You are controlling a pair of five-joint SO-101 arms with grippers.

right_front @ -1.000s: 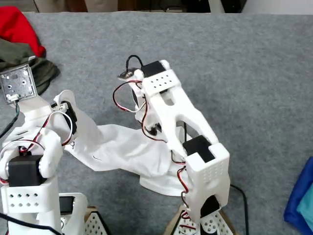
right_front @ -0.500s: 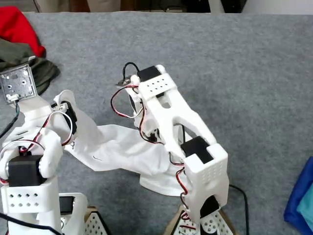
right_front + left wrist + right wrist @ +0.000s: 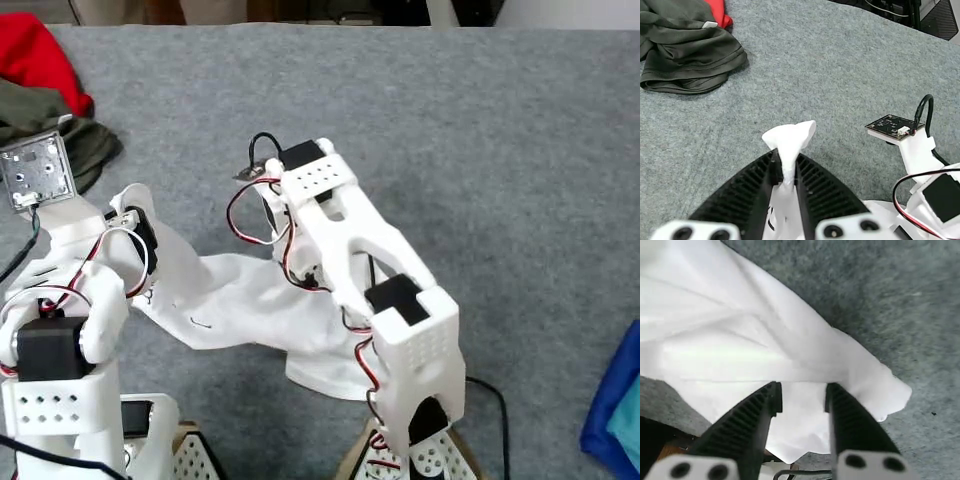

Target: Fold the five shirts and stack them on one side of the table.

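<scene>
A white shirt [image 3: 240, 300] lies crumpled on the grey table between the two arms. In the left wrist view my left gripper [image 3: 786, 156] is shut on a pinched fold of the white shirt [image 3: 790, 137], held well above the table. In the high view this gripper [image 3: 140, 220] is at the shirt's left end. My right gripper [image 3: 802, 392] hangs open, fingers pointing down, just over the middle of the white shirt [image 3: 740, 340], with nothing between the black fingers [image 3: 757, 412]. The right arm [image 3: 330, 200] covers that part of the shirt in the high view.
A red shirt [image 3: 35, 55] and a dark green shirt [image 3: 55, 125] lie bunched at the far left corner. A blue shirt [image 3: 615, 400] shows at the right edge. The right arm's camera board [image 3: 895, 127] is near the left gripper.
The right arm has swung slightly to the left over the white shirt. The left arm has stayed still with its hold on the fold.
</scene>
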